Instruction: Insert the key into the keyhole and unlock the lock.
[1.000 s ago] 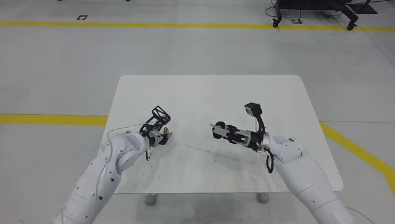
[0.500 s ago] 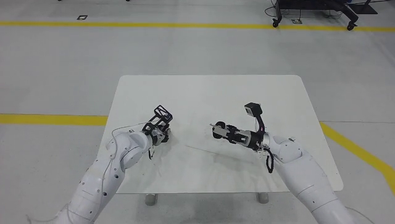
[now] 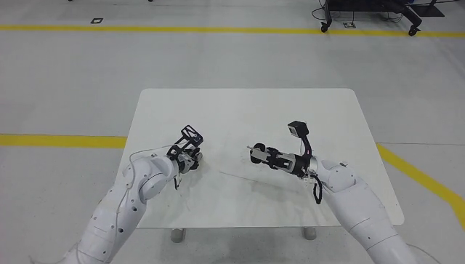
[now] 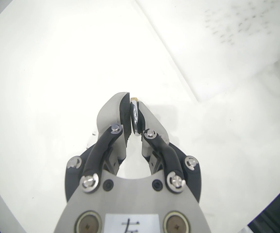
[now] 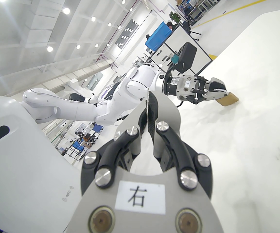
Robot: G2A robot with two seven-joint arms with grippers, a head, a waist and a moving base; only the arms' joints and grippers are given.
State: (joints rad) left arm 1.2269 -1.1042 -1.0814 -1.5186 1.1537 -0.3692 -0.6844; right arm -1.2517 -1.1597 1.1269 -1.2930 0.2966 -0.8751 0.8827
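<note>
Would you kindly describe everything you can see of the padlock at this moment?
The padlock has a small, blocky, brass-coloured body and a curved, shiny silver shackle, both metal by the look. The left claw is shut on the shackle, pinching it between its black pads, with the body jutting out beyond them. The body sits low over the white table and seems to touch it. Its keyhole cannot be made out.
</note>
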